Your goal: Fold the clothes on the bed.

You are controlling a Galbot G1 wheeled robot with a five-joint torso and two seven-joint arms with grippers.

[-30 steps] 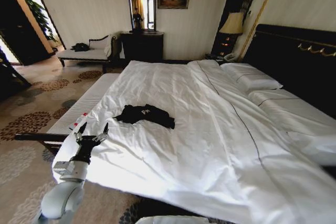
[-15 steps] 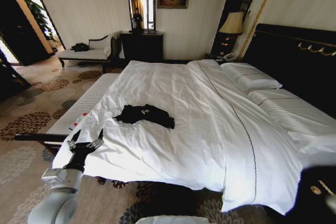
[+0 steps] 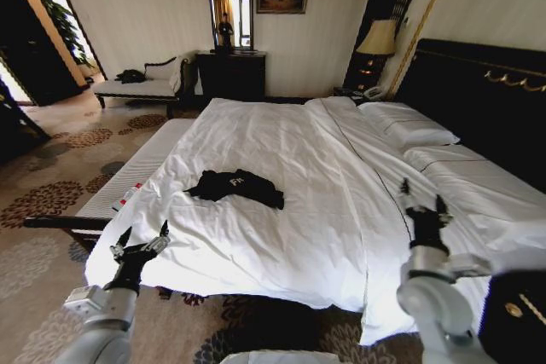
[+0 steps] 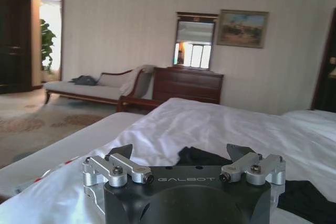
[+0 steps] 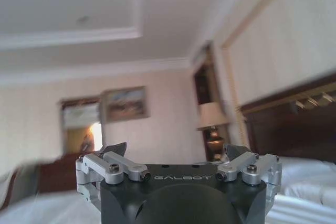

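The black clothes (image 3: 236, 187) lie crumpled on the white bed (image 3: 324, 168), left of its middle, white lettering facing up. The left wrist view catches the dark fabric of the clothes (image 4: 202, 157) just beyond the fingers. My left gripper (image 3: 142, 240) hangs open at the bed's near left corner, short of the clothes and holding nothing. Over the near right part of the bed my right gripper (image 3: 421, 195) points upward, open and empty. Seen from the right wrist, the right gripper (image 5: 177, 153) is aimed at the far wall and ceiling.
A narrow white bench (image 3: 128, 181) runs along the bed's left side. Pillows (image 3: 408, 130) and a dark headboard (image 3: 486, 100) are at the right. A dresser (image 3: 230, 74), chaise (image 3: 141, 84) and lamp (image 3: 377, 40) line the far wall. Patterned carpet (image 3: 51, 202) spreads to the left.
My right arm has moved into view at the lower right with its gripper pointing up. The left gripper has dropped lower and drawn back toward the bed's near corner.
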